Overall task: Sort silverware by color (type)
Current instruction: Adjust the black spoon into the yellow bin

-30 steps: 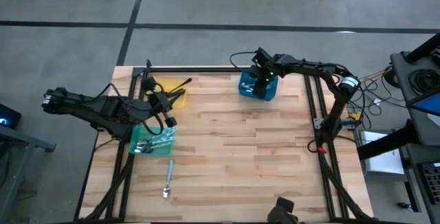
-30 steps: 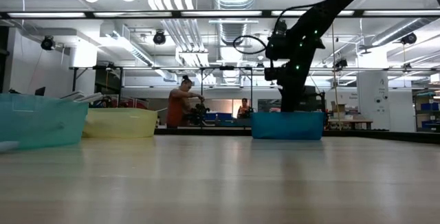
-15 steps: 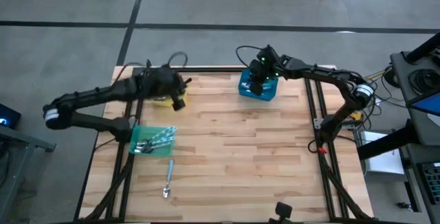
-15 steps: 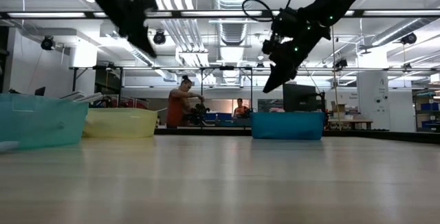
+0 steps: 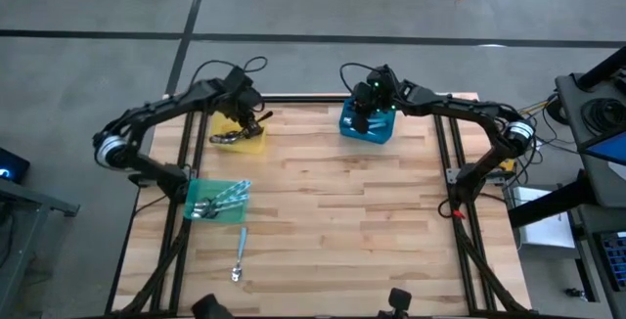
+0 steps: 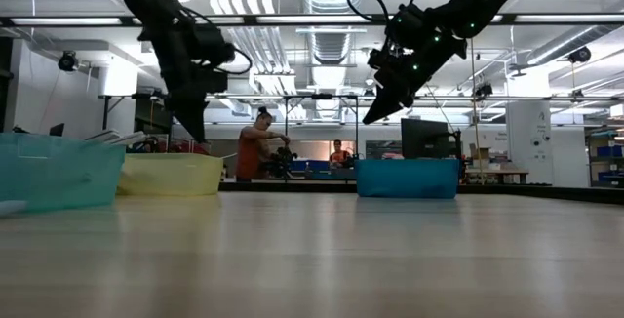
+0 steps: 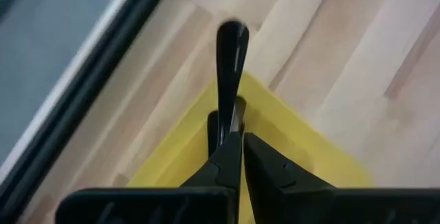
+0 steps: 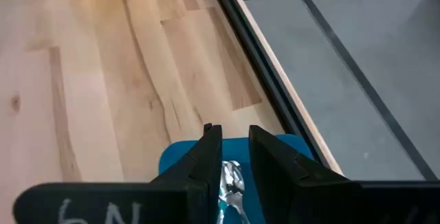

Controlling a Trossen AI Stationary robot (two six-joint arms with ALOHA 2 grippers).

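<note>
The left gripper [image 5: 250, 123] is empty, jaws shut, above the yellow bin [image 5: 256, 143] at about eleven o'clock on the table [image 5: 333, 211]. The right gripper [image 5: 364, 113] hovers over the blue bin [image 5: 377, 131] at twelve o'clock, jaws slightly apart above silver pieces [image 8: 230, 183]. One silver spoon [image 5: 239, 255] waits at seven o'clock beside the green bin [image 5: 240, 202].

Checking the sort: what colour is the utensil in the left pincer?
None; the left pincer is empty. The shut jaws show best in the left wrist view, above the yellow bin.
</note>
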